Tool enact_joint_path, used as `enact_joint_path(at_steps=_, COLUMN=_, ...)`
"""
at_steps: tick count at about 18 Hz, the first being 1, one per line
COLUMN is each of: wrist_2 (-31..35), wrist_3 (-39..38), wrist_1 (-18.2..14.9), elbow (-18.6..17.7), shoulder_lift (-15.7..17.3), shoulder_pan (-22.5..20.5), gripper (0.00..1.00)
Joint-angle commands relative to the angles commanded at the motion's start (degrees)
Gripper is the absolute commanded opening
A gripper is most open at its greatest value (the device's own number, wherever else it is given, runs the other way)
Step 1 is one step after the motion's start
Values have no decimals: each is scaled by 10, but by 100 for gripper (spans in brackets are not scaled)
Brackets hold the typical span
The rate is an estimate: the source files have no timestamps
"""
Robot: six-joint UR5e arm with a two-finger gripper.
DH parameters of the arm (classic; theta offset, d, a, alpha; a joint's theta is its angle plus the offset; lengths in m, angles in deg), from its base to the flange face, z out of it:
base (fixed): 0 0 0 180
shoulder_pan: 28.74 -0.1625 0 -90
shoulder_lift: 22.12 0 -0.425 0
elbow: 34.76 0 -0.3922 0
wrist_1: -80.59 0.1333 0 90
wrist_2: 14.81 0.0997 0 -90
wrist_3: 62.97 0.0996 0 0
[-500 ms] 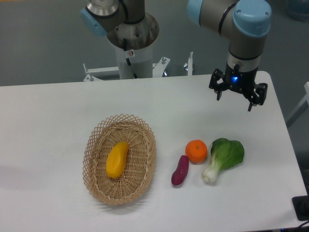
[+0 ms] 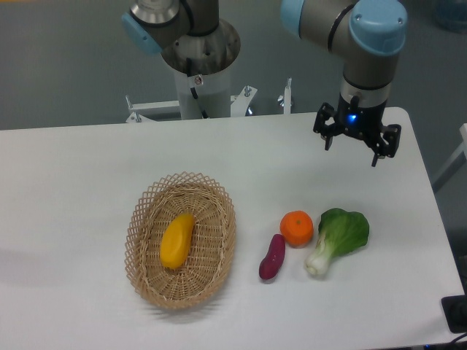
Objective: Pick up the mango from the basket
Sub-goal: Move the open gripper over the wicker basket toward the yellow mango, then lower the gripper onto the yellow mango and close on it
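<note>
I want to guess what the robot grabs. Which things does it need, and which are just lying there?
Needed:
smooth yellow-orange oval mango
oval tan wicker basket
black two-finger tool

Just lying there:
round orange citrus
small purple sweet potato
leafy green bok choy

Arm point(image 2: 343, 29): upper links cut by top edge. Table point(image 2: 73, 219): cropped left and bottom. Dark object point(image 2: 456, 313): bottom-right corner, cut off, unidentifiable. Mango point(image 2: 176, 240): underside hidden in basket point(image 2: 146, 211). Pincer point(image 2: 352, 147): fingertips plainly visible.
</note>
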Motion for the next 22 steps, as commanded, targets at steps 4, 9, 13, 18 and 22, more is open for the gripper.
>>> enact_joint_path(at_steps=4, wrist_2=-26, wrist_3=-103, wrist_1=1, elbow=-16, shoulder_lift=9, shoulder_pan=45, gripper=100)
enact_joint_path(at_steps=9, wrist_2=-33, wrist_3=-253, wrist_1=17, elbow=-40, shoulder_lift=13, shoulder_pan=129, gripper=100)
enact_joint_path(at_steps=13, wrist_2=-33, wrist_3=-354, wrist_1=89, elbow=-48, shoulder_lift=-28, shoulder_pan=205, gripper=100)
enact_joint_path(at_steps=18, wrist_2=-27, wrist_3=-394, wrist_1=143, elbow=-55, shoulder_lift=-87, shoulder_pan=272, gripper=100)
enact_joint_path(at_steps=22, wrist_2=-17, wrist_3=-392, wrist_1=149, elbow=-55, shoulder_lift=-117, shoulder_pan=290, gripper=100)
